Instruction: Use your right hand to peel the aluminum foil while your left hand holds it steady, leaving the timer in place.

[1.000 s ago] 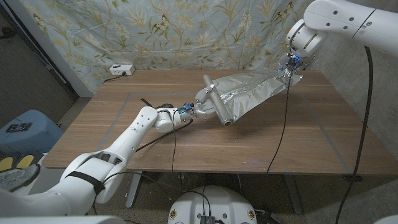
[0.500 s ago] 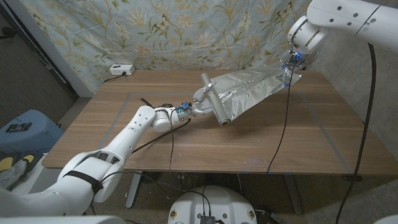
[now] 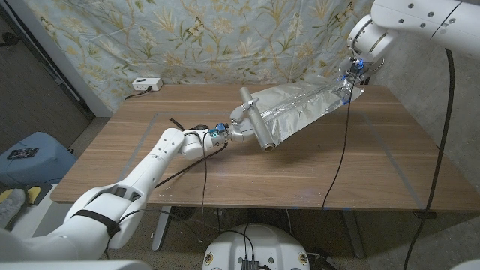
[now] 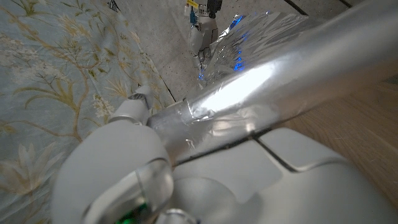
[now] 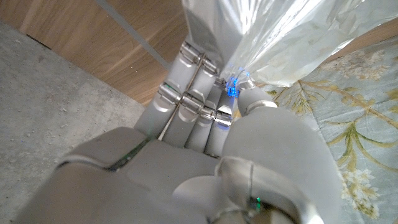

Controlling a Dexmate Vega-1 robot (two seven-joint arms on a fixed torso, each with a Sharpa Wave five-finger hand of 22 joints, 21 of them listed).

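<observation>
Foil sheet stretched between your two hands above the table (image 3: 225, 176)

Your left hand (image 3: 238, 130) grips the aluminum foil roll (image 3: 256, 127) over the table's middle; from the roll, the unrolled sheet (image 3: 300, 105) runs up toward the far right corner, where your right hand (image 3: 352, 81) pinches its end between thumb and fingers (image 5: 193, 93)

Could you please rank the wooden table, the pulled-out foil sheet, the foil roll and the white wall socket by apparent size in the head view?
1. Wooden table, by far the largest.
2. Foil sheet.
3. Foil roll, a slim tube.
4. White wall socket, smallest, though it stands farthest from the camera.
</observation>
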